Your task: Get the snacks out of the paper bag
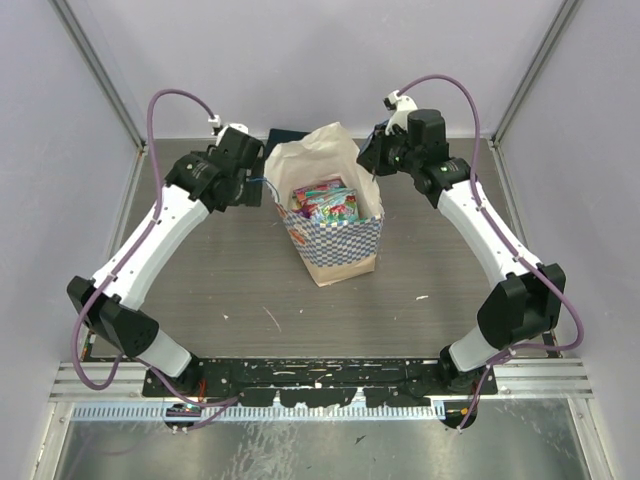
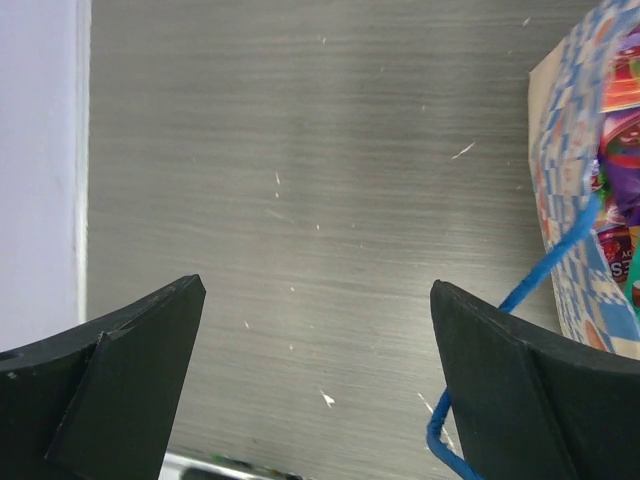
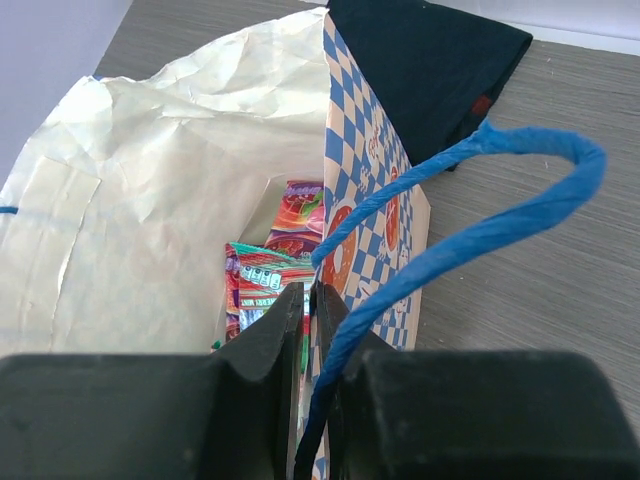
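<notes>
Between the near-shut jaws of the right tool (image 3: 308, 292) sits the bag (image 3: 365, 170) rim (left tool (image 2: 318, 285) gapes empty), so pulling could topple it.

Pale lilac walls (image 1: 300, 60) enclose a grey wood-grain table (image 1: 240, 290) with a metal rail (image 1: 560, 385) along its near edge.

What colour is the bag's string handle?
Blue. The handle shows best in the right wrist view.

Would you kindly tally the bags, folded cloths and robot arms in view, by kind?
Paper bag: 1
Dark cloth: 1
Robot arms: 2, left arm and right arm
Total: 4
Snack pouches lie piled inside the bag, uncounted.
</notes>
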### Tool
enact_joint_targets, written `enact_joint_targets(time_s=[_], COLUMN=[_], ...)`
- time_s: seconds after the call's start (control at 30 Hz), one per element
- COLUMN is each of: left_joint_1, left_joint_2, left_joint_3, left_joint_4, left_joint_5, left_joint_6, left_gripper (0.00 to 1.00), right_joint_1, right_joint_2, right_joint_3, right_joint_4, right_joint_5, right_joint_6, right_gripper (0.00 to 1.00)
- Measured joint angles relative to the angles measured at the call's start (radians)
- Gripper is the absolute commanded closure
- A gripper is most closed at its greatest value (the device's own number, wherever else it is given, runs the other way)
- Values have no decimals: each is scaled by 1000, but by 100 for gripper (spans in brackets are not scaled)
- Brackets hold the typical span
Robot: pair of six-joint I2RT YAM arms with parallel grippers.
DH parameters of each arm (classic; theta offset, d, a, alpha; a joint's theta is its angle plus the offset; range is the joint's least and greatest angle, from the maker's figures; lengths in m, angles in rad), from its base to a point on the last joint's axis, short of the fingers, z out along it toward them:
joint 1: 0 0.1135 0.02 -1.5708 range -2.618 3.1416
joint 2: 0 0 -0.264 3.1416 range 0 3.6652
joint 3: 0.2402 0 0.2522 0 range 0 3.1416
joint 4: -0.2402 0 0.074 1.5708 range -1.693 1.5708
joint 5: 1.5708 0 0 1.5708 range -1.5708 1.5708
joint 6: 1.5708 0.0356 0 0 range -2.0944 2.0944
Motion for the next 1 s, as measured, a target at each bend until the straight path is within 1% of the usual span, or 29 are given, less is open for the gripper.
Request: enact_joint_targets(time_s=[0.07, 0.2, 0.27, 0.33, 0.43, 0.57, 0.77, 0.87, 1.0], left_joint_1=[0, 1, 1, 1, 1, -3, -5, -21, -49], left_joint_2=[1, -2, -3, -14, -63, -97, -92, -119, -196], left_joint_3=[-31, -148, -170, -169, -163, -124, -115, -185, -346], left_joint_4=[-18, -23, -25, -10, 36, 122, 259, 409, 676], left_joint_5=[-7, 9, -5, -52, -146, -233, -239, -225, -212], left_joint_6=[-67, -183, -212, -212, -169, -46, 66, 117, 205], left_gripper=[2, 2, 2, 2, 2, 2, 2, 2, 2], right_joint_1=[-3, -5, -5, -5, -5, -5, -5, -5, -5], right_joint_2=[-2, -5, -5, -6, -8, -13, -19, -19, -19], right_joint_3=[0, -4, -9, -16, -24, -28, -30, -31, -34], right_joint_4=[2, 6, 11, 19, 32, 36, 37, 38, 40], right_joint_5=[0, 0, 0, 0, -4, -10, -18, -23, -34], right_joint_6=[4, 12, 15, 19, 27, 34, 34, 34, 34], right_gripper=[83, 83, 83, 83, 83, 82, 82, 82, 82])
